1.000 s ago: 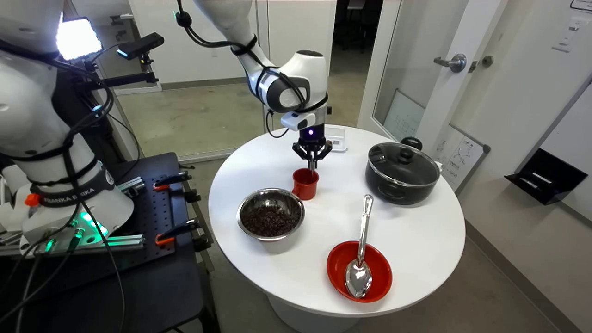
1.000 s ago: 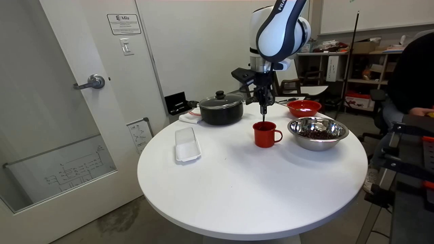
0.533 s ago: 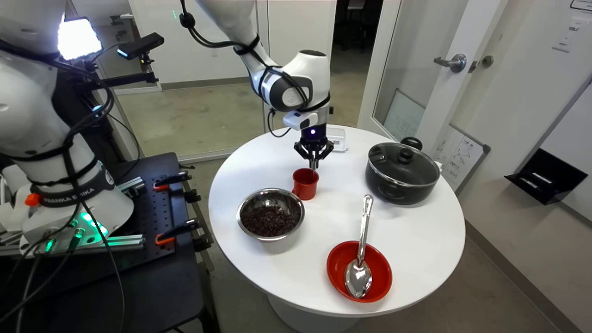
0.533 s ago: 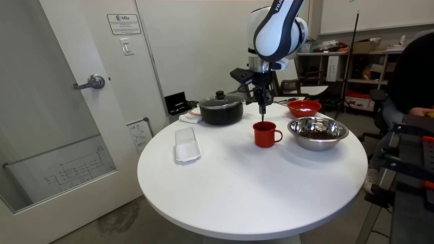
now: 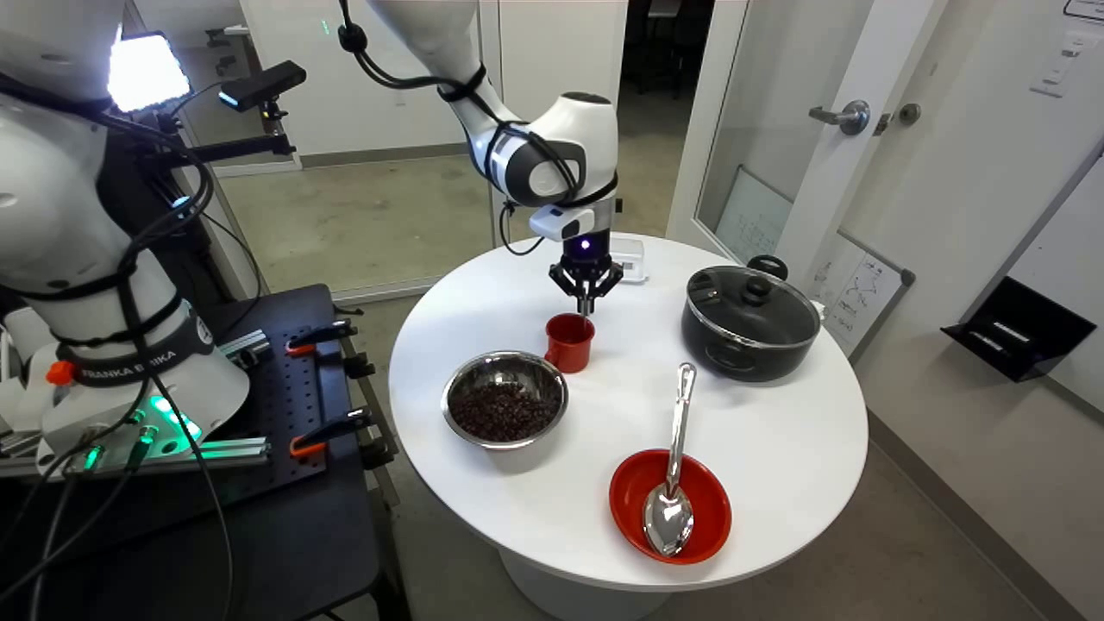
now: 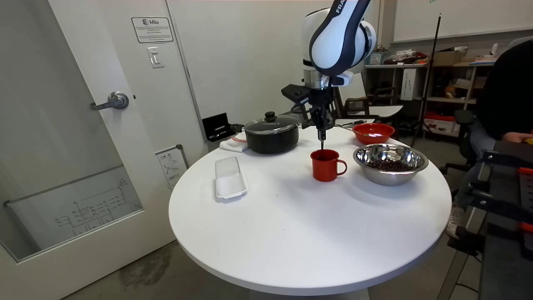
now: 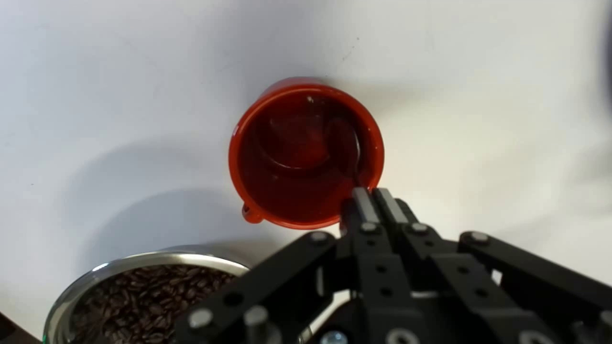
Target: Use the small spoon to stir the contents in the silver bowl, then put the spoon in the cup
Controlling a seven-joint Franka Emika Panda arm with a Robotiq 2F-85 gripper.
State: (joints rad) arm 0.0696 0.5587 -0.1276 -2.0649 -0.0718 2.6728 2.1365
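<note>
- Well, in an exterior view, the black hand is hanging over the small red cylindrical cup, with the round shiny metal bowl sitting just beside on the round white desk.
- In an exterior view, the short thin spoon is reaching into that cup.
- In the wrist view, the hand is pinching the spoon; placing is seemingly underway, the next move calling for lowering, then release.

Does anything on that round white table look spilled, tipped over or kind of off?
Nothing much stands out. The red mug and silver bowl stand upright, the visible coffee beans lie inside the bowl, and no spill shows. Only small dark marks on the white tabletop look slightly odd; they are too small to identify.
</note>
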